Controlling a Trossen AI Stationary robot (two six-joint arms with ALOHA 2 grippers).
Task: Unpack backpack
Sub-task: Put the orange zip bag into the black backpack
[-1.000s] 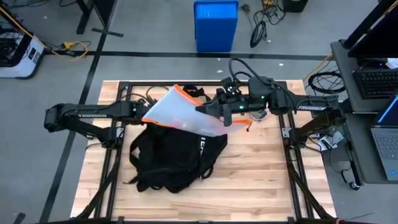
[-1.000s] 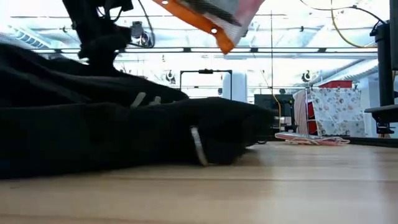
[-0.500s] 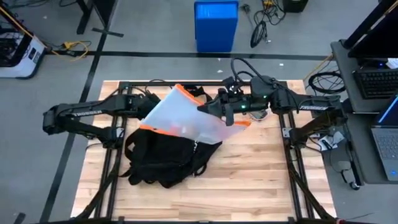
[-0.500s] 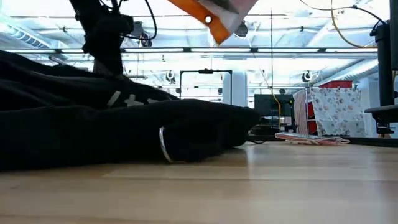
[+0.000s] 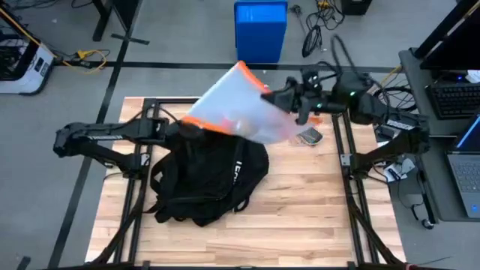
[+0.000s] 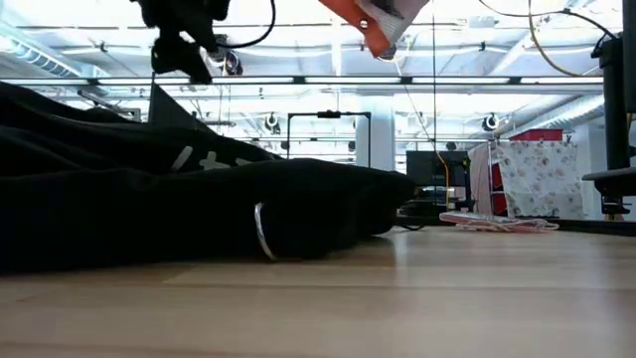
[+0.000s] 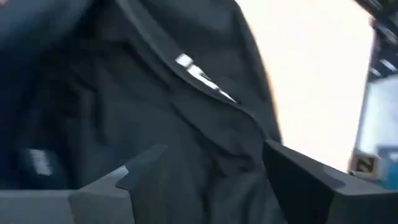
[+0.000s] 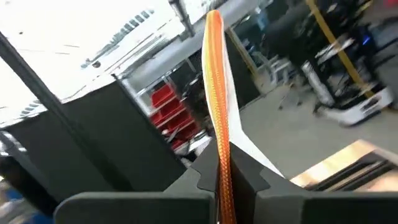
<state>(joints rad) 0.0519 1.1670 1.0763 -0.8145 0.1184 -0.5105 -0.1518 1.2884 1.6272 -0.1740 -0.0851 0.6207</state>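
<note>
Right gripper (image 5: 279, 98) is clamped on an orange-edged pouch (image 5: 238, 112), raised above the backpack (image 5: 206, 180) — I'd carry it well clear before releasing. Left gripper (image 5: 180, 129), fingers spread, sits at the backpack's top.

- A grey floor (image 5: 187, 41) with dark tape lines surrounds the wooden table (image 5: 300, 210).
- A blue bin (image 5: 259, 30) stands beyond the table's far edge.
- Cables (image 5: 315, 30) lie near the bin.
- A desk with a laptop (image 5: 466, 172) and keyboard (image 5: 456, 97) sits at one side.
- Bright ceiling lights (image 6: 477, 50) show in the low view.
</note>
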